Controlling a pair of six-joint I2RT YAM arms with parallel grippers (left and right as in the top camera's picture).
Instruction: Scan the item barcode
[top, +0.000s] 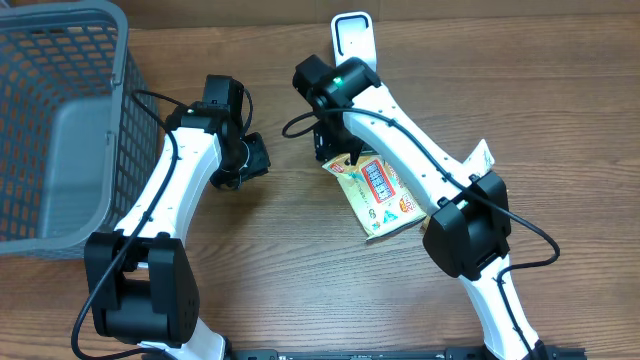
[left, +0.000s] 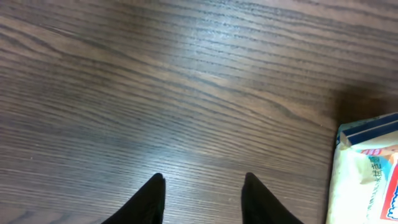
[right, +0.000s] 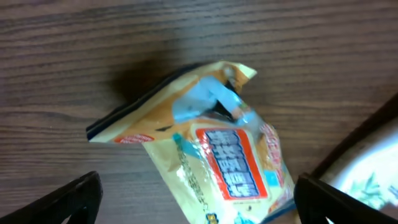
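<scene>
Your target, the cream-yellow plastic snack packet with the red label (top: 378, 192), lies flat on the brown wood-grain desk (top: 300, 260), about mid-desk and a little toward the right edge. Its long axis runs on a diagonal, from the sealed end nearest the desk's middle toward the near right corner.

Your right hand (right: 196, 180) hangs directly over that sealed end with its fingers spread wide to either side, gripping nothing. The packet sits between and below them.

Your left hand (left: 202, 180) is over bare desk with its fingers apart and nothing in the gap. From there the packet lies off to its right, and only a corner of it shows.

The right arm is plainly the nearer one, so I'd take the pick with it, closing across the packet's narrow width. No barcode shows on the upturned face.
</scene>
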